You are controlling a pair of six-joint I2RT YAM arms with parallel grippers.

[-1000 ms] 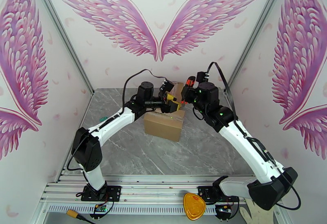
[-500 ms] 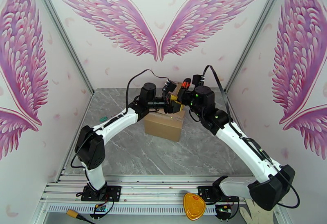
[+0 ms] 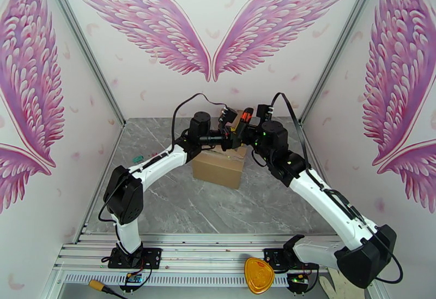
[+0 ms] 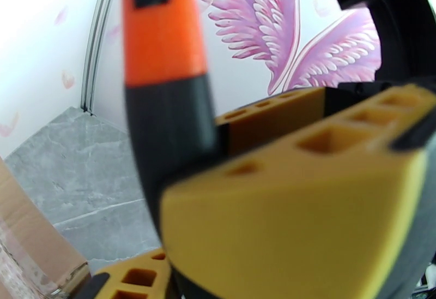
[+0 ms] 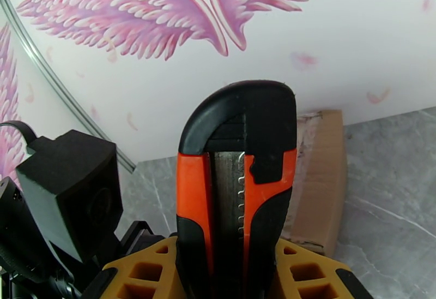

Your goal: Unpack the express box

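The express box (image 3: 218, 166) is a brown cardboard carton, taped shut, at the middle back of the table. Both grippers meet just above its far edge. My right gripper (image 3: 246, 131) is shut on an orange and black utility knife (image 3: 244, 116), which points up. In the right wrist view the knife (image 5: 240, 185) stands between the yellow fingers (image 5: 305, 275), with the box (image 5: 321, 174) behind it. My left gripper (image 3: 233, 132) comes in from the left. In the left wrist view the knife (image 4: 163, 76) sits between its yellow fingers (image 4: 305, 218), which close against its black body.
The grey marble table (image 3: 163, 207) is walled in by winged panels on three sides. A small green item (image 3: 138, 159) lies near the left wall. A yellow-orange shape (image 3: 258, 275) and a white glove (image 3: 338, 286) rest on the front rail.
The left gripper has moved right and up to the knife and its jaws have narrowed around it. The right gripper has shifted slightly left with the knife, keeping it upright.
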